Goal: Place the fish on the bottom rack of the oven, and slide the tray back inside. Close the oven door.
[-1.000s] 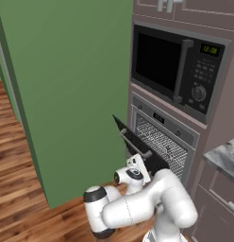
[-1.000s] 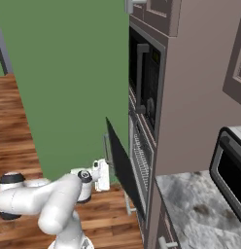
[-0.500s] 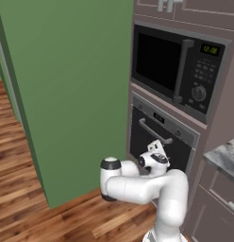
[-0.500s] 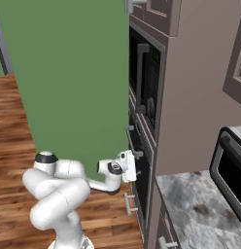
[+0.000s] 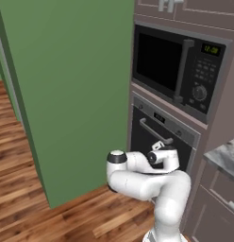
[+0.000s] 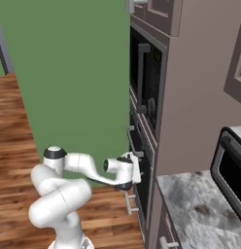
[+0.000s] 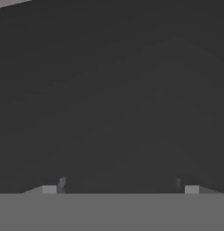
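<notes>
Oven: oven (image 5: 161,134) sits built into the grey cabinet column, directly below the black microwave (image 5: 178,68).
Oven door: oven door (image 5: 154,142) stands upright and flush with the oven's frame, shut; its silver bar handle (image 5: 155,131) runs across the upper part of the panel.
Left base view alone: door's black front seen face on, with the narrow control strip (image 5: 166,118) above the handle and the microwave's green clock; a corner of marbled bench (image 5: 225,156) to the right of the oven.
Right base view alone: oven seen edge on, the handle (image 6: 133,141) sticking out from the door; a small silver toaster oven (image 6: 229,168) on the marbled bench (image 6: 200,209), beyond the oven column.
Hand view alone: flat dark surface (image 7: 114,99) close in front of the camera, with the two fingertips (image 7: 50,188) at the bottom set well apart and nothing between them.
Gripper: gripper (image 5: 158,146) points at the oven door, just below the handle; in the right base view the gripper (image 6: 138,168) is right up against the door's face, and whether it touches cannot be told.
Jaws: apart, clamped on nothing.
Bottom rack and fish: behind the shut oven door, hidden.
Surroundings: green wall (image 5: 67,85) to the left of the oven, wooden floor (image 5: 24,208) below it.
</notes>
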